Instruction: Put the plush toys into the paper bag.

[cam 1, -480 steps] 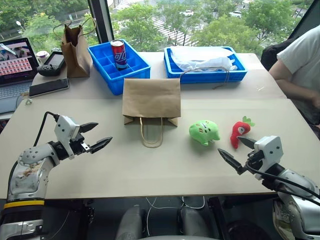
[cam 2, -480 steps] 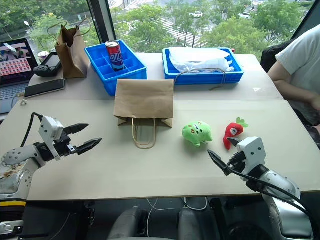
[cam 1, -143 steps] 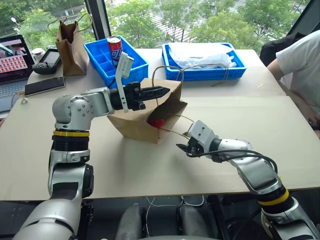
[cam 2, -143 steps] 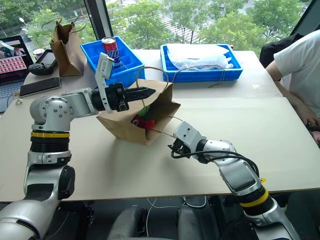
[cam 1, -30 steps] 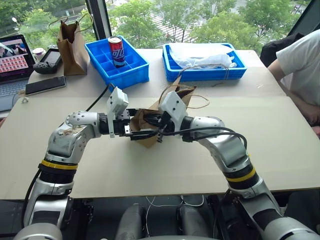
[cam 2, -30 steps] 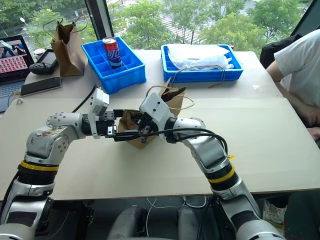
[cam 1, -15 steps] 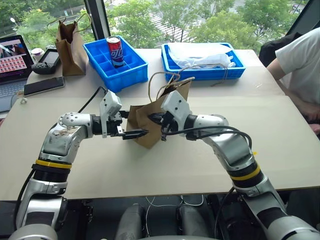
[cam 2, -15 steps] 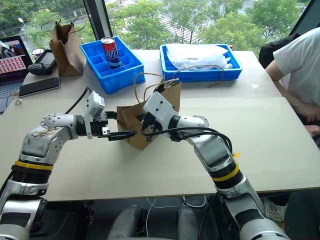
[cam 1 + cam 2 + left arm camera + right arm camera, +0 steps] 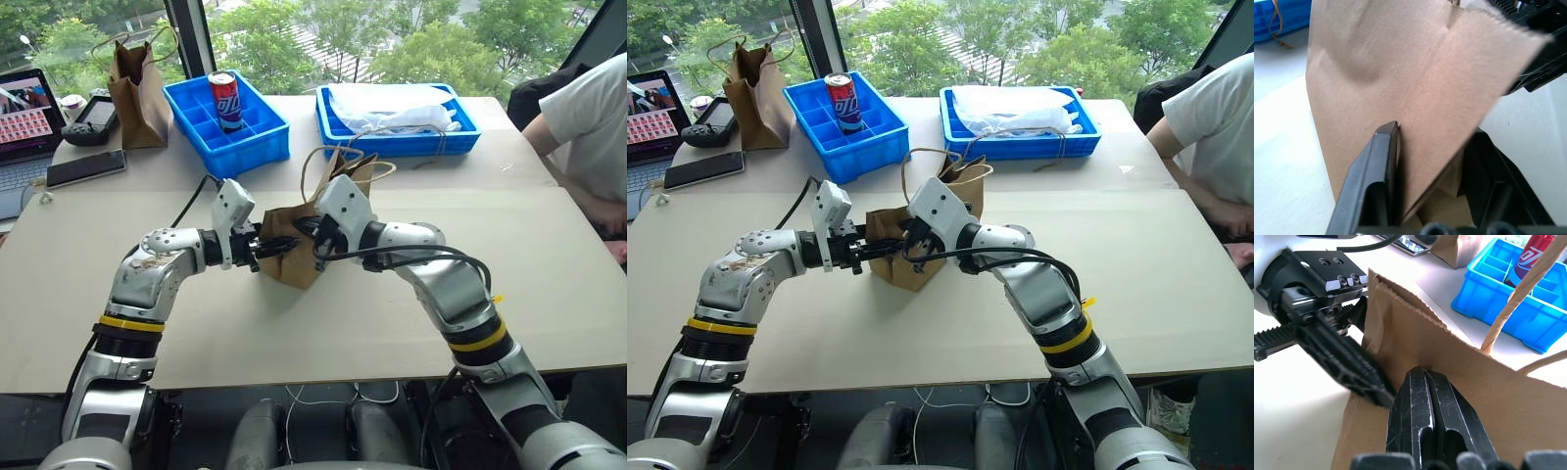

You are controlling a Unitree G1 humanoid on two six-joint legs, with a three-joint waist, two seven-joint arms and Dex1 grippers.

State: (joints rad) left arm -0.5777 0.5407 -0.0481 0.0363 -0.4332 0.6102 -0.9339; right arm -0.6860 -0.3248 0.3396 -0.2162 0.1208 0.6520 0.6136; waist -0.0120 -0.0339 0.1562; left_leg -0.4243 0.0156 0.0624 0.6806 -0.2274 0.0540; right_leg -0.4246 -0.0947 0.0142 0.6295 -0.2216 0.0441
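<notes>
The light-brown paper bag (image 9: 292,262) stands upright in the middle of the table, its twine handles (image 9: 331,162) sticking up. My left gripper (image 9: 266,247) is closing on the bag's left side. In the left wrist view the paper wall (image 9: 1400,73) passes between its fingers (image 9: 1378,161). My right gripper (image 9: 313,233) reaches in from the right and is shut at the bag's upper wall, its tips (image 9: 1424,373) just under the zigzag rim. The plush toys are hidden.
A blue compartment tray (image 9: 257,145) with a red can (image 9: 229,101) and a blue bin (image 9: 397,137) of white plastic stand behind the bag. A darker paper bag (image 9: 137,83), phone (image 9: 86,166) and laptop (image 9: 24,108) sit far left. A person (image 9: 588,127) sits at the right.
The bag has gone from tilted and crumpled to upright. My left gripper, open beside the bag half a second ago, has moved in and is closing on its left side. The right gripper has kept its place.
</notes>
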